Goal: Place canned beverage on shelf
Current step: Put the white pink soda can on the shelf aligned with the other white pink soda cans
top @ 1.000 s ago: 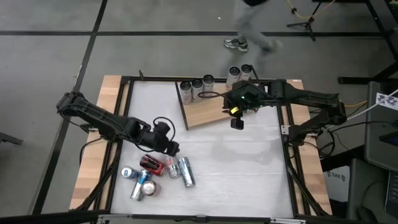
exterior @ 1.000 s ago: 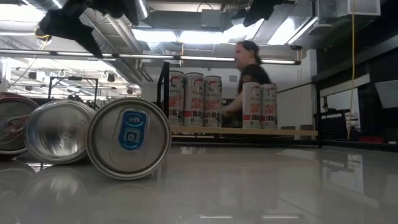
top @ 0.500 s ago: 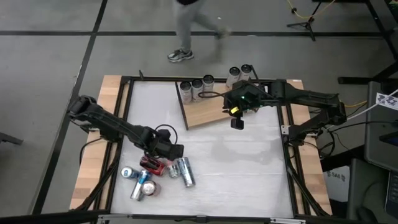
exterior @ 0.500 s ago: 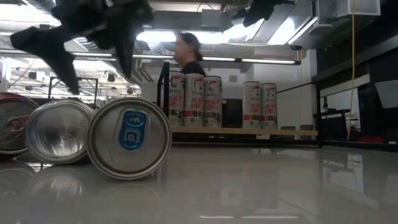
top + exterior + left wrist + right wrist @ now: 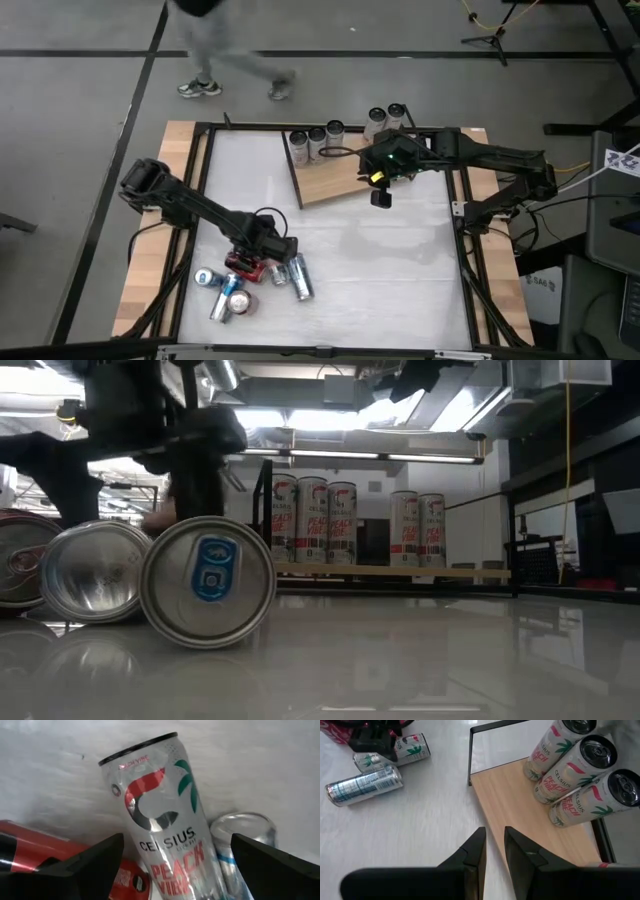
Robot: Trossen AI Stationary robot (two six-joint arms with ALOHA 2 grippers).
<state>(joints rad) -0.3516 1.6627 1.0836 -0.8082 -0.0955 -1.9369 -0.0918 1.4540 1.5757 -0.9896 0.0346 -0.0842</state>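
Altogether five tall slim cans stand upright on the shelf [image 5: 335, 175], a flat light-brown wooden board with a thin black wire frame, lying in the upper middle of the high view: a row of three [image 5: 317, 141] at its upper left corner and a pair [image 5: 386, 117] further right. Their printed silver sides carry red and green marks.

Lower left in the same view, a loose heap of cans, two upright and the others on their sides, sits on the glossy white tabletop [image 5: 400, 270]: one red can [image 5: 244, 266] and at least four silver ones, cylindrical, with round shiny ends. The left end effector [image 5: 268, 248] hangs directly over this heap with its dark fingers spread wide; in its wrist view a silver peach-flavoured can [image 5: 162, 820] lies between the fingertips, not gripped.

The right end effector [image 5: 381, 197] waits above the shelf's lower right edge, its fingers [image 5: 472, 857] nearly together and holding nothing.

A person's legs [image 5: 215, 45] cross the grey floor at the upper left.
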